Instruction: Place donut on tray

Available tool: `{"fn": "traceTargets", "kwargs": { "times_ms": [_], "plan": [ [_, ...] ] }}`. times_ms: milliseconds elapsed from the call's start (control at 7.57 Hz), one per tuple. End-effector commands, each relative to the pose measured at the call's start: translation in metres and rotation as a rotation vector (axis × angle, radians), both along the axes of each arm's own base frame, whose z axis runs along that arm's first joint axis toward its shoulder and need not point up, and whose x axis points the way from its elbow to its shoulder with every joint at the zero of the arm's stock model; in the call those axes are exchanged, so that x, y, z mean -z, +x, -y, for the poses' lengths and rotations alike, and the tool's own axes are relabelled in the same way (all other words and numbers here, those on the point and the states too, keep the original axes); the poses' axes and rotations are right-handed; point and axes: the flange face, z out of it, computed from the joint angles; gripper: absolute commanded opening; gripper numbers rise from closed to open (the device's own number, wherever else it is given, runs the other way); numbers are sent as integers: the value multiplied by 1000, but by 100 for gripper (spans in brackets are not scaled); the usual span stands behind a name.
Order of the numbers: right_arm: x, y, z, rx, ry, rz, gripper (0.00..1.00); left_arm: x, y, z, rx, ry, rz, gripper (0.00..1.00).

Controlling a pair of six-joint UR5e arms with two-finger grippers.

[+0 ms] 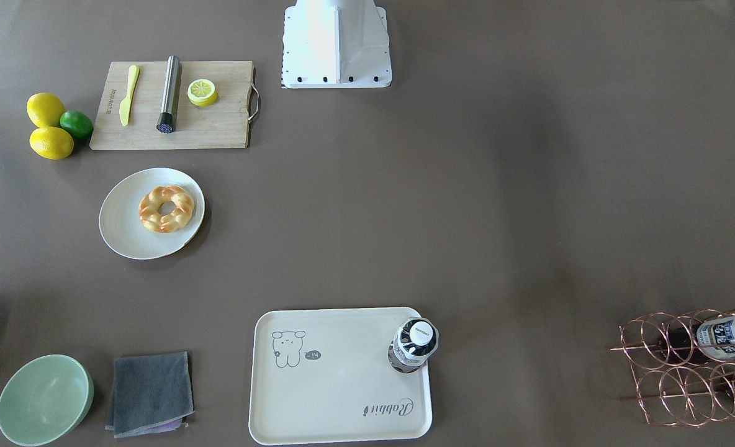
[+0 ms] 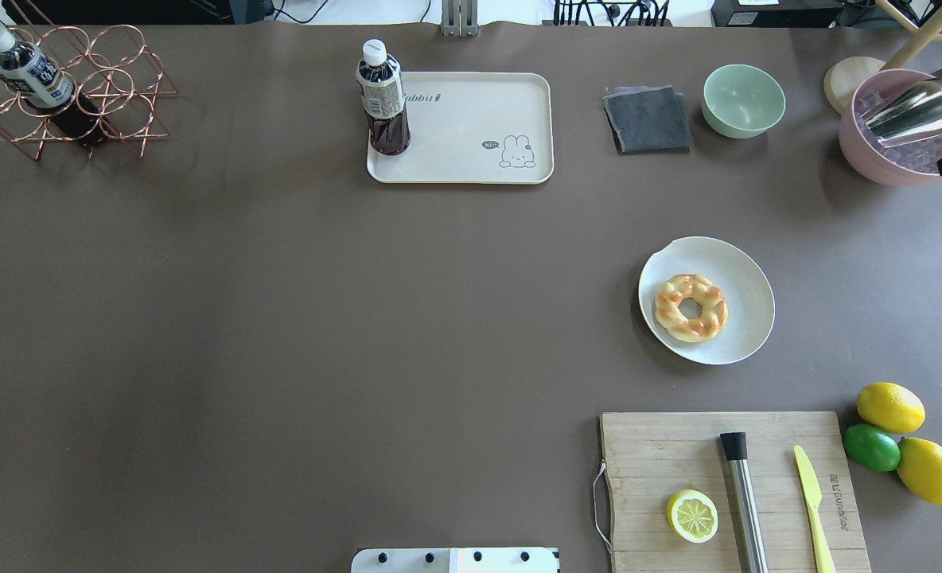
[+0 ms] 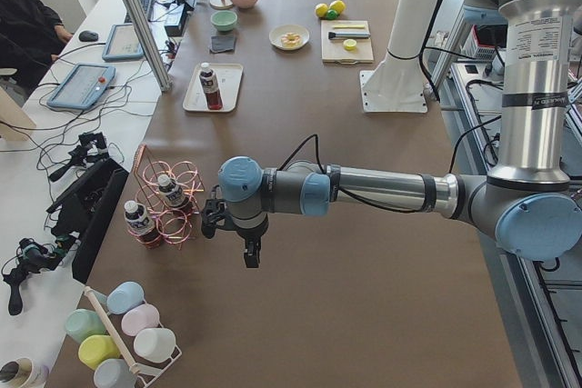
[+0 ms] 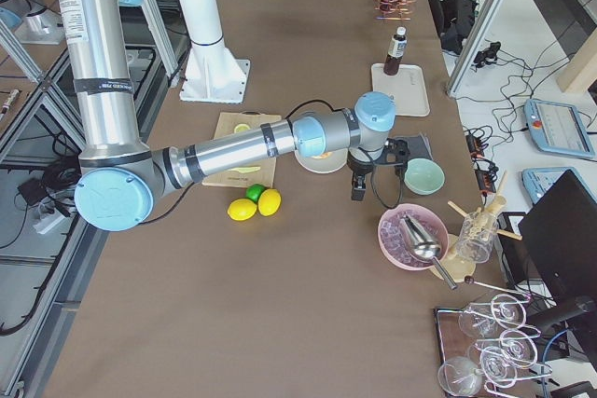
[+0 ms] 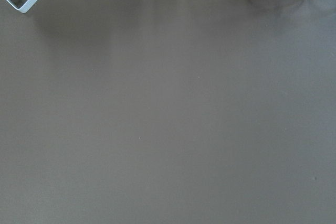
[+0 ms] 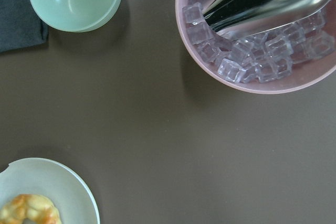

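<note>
1. Hanging over the counter (image 2: 280,318) between the round plate (image 2: 745,270) and the green bowl (image 2: 744,99), the right gripper (image 4: 359,191) shows only in a side view, so I cannot tell whether its jaws are parted or closed
2. The left gripper (image 3: 252,258) hovers well away, near the copper wire rack (image 3: 173,202); it too shows only from the side, so I cannot tell its state, and its wrist camera sees little but bare counter
3. The donut (image 2: 690,307) lies flat on the plate, slightly off centre, with neither gripper touching it; it sits at the bottom-left corner of the right wrist view
4. It looks light and probably somewhat soft, so I judge a gentle squeeze is enough. The glazed patches may be slick, while the twisted ridges should give purchase
5. The centre hole looks small for a finger, so pinching across the whole ring from above, on two opposite ridges, seems the safer hold
6. The tray (image 2: 471,127) lies well apart from the plate, at the far edge of the counter. A bottle (image 2: 383,99) stands in one corner, leaving bare surface near the bear drawing
</note>
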Motion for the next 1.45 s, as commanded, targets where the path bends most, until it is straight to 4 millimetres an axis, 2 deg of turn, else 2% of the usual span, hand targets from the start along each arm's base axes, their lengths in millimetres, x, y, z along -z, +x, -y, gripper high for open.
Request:
{"fn": "traceTargets", "kwargs": {
  "times_ms": [0,264,396,660,1321],
  "plan": [
    [9,-68,-15,-54,8,22,100,-1,-2,-1,4,0,15,98],
    [-32,-109,-49,-106,4,75,100,-5,-4,-6,6,-7,15,98],
    [-44,-135,-65,-140,5,84,100,-6,-4,-6,6,-8,16,98],
    [-55,-190,-82,-160,0,56,100,-7,-5,-5,7,-6,34,98],
    [-47,-240,-103,-127,-2,59,100,-6,-5,-5,5,-5,35,98]
  ]
}}
